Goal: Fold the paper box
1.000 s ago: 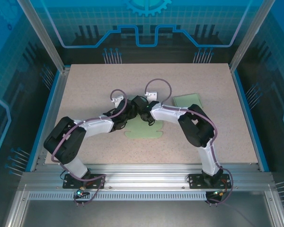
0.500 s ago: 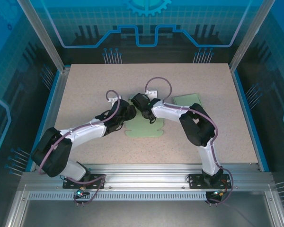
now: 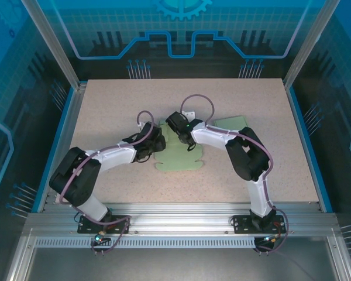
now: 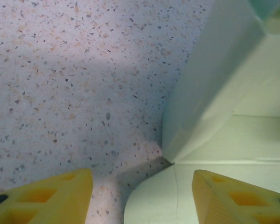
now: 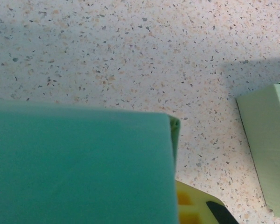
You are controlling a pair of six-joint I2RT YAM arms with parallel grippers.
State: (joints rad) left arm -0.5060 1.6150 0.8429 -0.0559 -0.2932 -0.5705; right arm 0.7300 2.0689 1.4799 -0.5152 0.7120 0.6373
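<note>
My right tool pinches a box flap; my left tool stands apart. I judge the paper light and floppy, so grip beside creases.

Speckled beige table filled the middle of the top view, and the same flecked surface ran across the upper left of both wrist views, part of it in shade. A blue strip lined its left side and another its right. Along the bottom, a ribbed aluminium rail stretched the full width. Two silver posts slanted in from the upper corners, one left, one right. At the top centre, a blue back panel carried a gear emblem. Below it, two clusters of dark pins stood by the table's far edge.
</note>
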